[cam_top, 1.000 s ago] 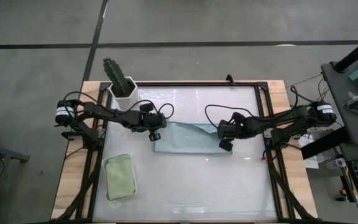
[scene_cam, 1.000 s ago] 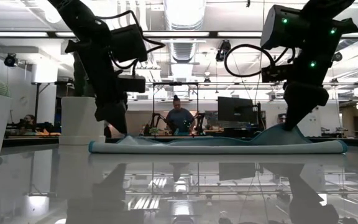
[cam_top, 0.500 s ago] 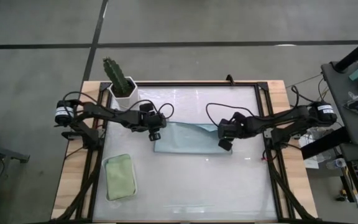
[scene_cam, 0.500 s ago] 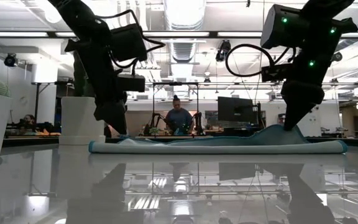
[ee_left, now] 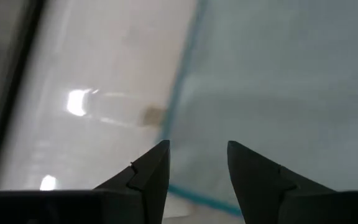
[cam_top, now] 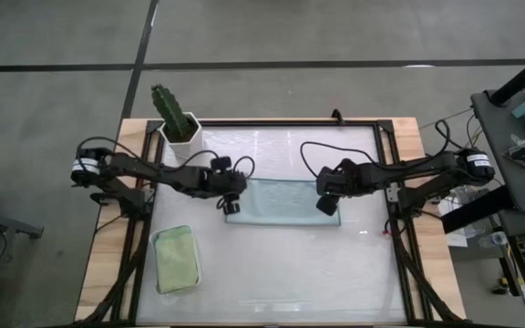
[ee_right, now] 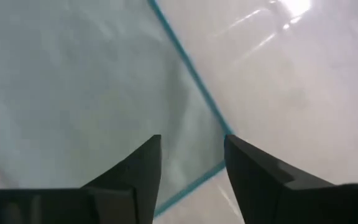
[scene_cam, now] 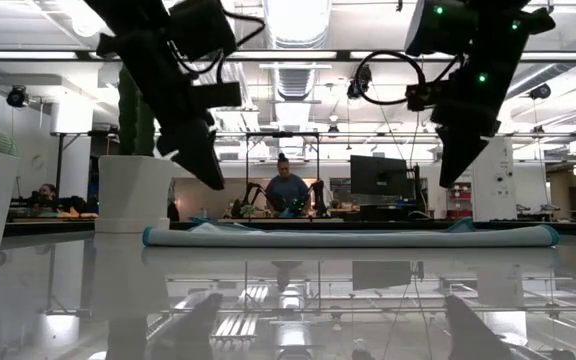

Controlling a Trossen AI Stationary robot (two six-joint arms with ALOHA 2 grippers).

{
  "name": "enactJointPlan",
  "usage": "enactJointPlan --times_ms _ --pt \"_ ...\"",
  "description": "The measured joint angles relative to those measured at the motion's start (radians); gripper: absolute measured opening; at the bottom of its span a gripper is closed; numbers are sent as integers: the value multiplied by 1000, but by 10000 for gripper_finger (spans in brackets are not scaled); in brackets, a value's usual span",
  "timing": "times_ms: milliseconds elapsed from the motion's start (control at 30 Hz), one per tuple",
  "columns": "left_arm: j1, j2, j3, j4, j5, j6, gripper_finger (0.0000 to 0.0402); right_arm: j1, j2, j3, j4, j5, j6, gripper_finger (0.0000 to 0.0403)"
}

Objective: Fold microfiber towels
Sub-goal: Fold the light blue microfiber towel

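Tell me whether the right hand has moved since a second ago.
Yes. The right hand has lifted off the pale blue towel and now hangs clear above it, open.

I can't read any text, label, brand, number or sign from my cameras at this moment — nothing legible on the table [cam_top: 272,273], and none on the pale blue towel [cam_top: 281,200] lying across its middle. The monitors [scene_cam: 373,175] in the room behind the table's far edge show dark — no words I can make out.

Both hands [cam_top: 232,206] [cam_top: 327,206] seemingly open, raised
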Motion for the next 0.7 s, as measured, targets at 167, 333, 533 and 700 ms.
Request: enactJointPlan --times_ms 167,333,533,700 --pt "-69 15 -19 76 31 -46 146 12 -1 -12 55 -68 58 157" --pt "-110 50 -37 111 31 -60 146 43 2 -44 113 -97 126 141" --pt "-128 96 -39 110 37 -123 146 61 24 -101 200 -74 167 114" --pt "-148 126 -39 106 72 -142 146 52 38 -180 352 -68 151 89"
